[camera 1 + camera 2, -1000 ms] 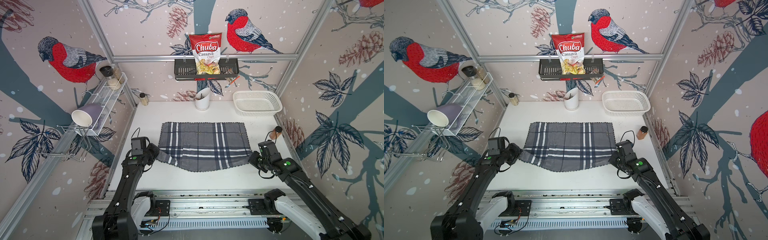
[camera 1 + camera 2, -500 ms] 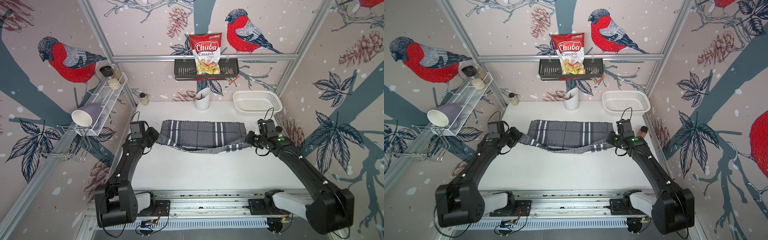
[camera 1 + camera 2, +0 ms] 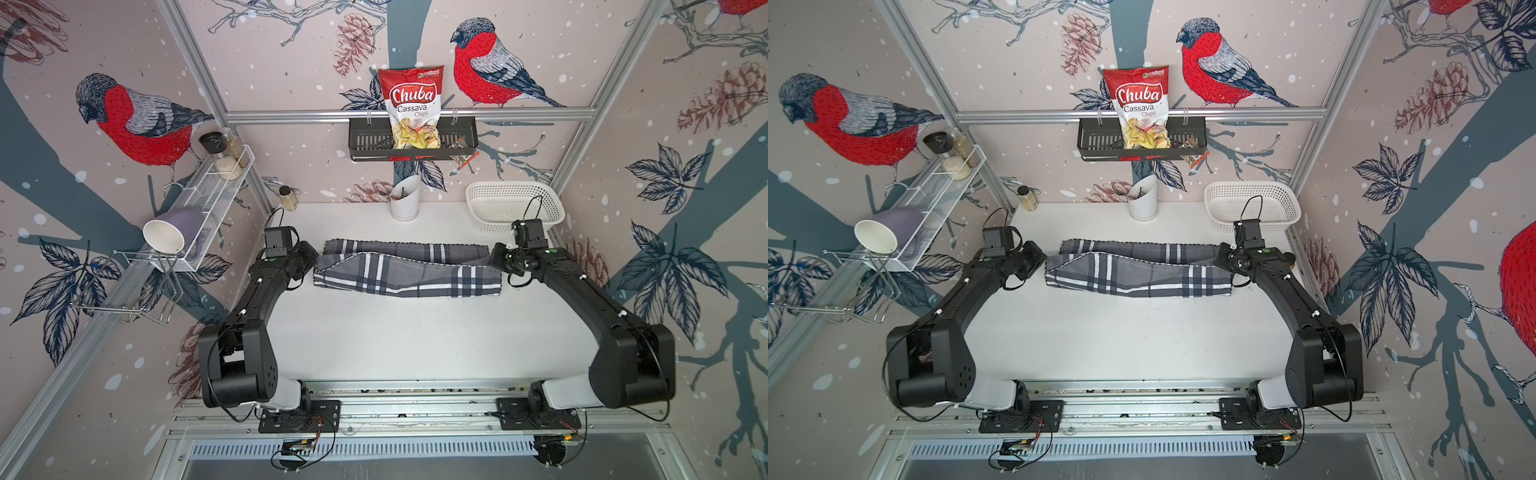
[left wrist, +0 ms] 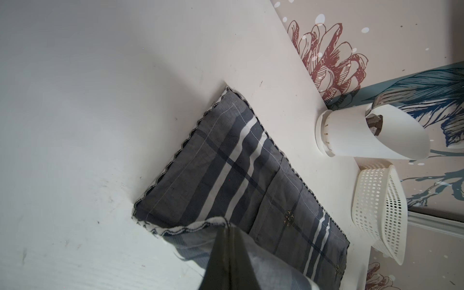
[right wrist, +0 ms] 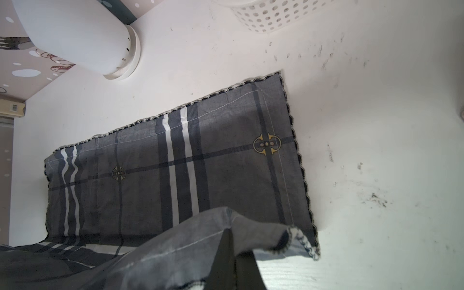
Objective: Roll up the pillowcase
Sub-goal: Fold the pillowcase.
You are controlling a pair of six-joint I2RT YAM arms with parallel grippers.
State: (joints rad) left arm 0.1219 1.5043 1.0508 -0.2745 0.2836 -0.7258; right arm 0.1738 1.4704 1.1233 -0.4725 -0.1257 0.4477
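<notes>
The pillowcase (image 3: 407, 270) (image 3: 1138, 270), grey plaid with white and navy stripes, lies folded over on itself as a long narrow band across the white table. My left gripper (image 3: 313, 259) (image 3: 1045, 261) is shut on its left end. My right gripper (image 3: 492, 259) (image 3: 1219, 259) is shut on its right end. In the left wrist view the shut gripper (image 4: 227, 227) pinches the scalloped edge above the flat lower layer of the pillowcase (image 4: 238, 175). In the right wrist view the gripper (image 5: 232, 231) pinches a raised corner over the lower layer of the pillowcase (image 5: 175, 163), which shows small printed emblems.
A white perforated basket (image 3: 513, 205) stands at the back right, close behind my right wrist. A white utensil cup (image 3: 405, 203) stands at the back centre, and a small jar (image 3: 286, 198) at the back left. A wire shelf (image 3: 208, 208) with a mug hangs on the left wall.
Both grippers lifted the near edge of the flat pillowcase and carried it toward the back, which folded the cloth over itself into a narrow band. Both arms now reach farther back.
</notes>
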